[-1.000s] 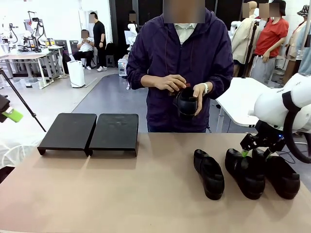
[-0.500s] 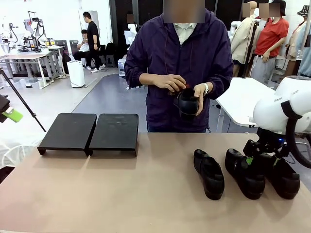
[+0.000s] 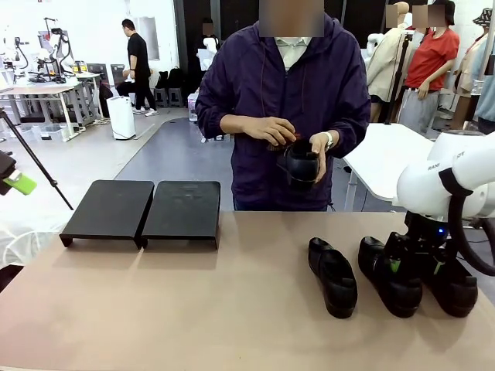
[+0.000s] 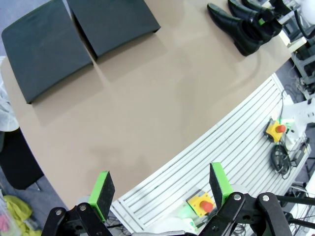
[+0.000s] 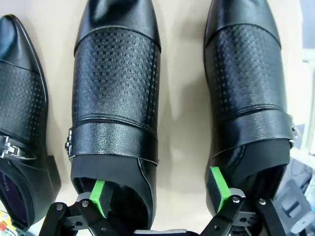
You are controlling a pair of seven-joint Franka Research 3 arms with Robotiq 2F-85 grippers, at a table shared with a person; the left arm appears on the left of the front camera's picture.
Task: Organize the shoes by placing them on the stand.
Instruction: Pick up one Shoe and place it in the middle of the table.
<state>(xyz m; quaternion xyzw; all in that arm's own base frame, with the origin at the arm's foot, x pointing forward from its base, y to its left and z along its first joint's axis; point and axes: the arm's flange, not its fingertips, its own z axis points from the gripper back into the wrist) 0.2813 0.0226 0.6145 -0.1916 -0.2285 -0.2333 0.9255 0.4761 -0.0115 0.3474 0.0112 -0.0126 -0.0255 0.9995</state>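
Front view: right gripper has dropped lower, jaws spread wide into two shoes.

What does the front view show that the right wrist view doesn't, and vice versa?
Front view adds the stand, far left on the table with no shoe on it, and the person holding a fourth shoe beyond the far edge. Right wrist view adds close detail: the open right pincer has one green pad at the opening of the middle shoe, the other at that of the right shoe; the uppers are perforated. Both share those two shoes, the left shoe beside them, and the pincer low over the pair.
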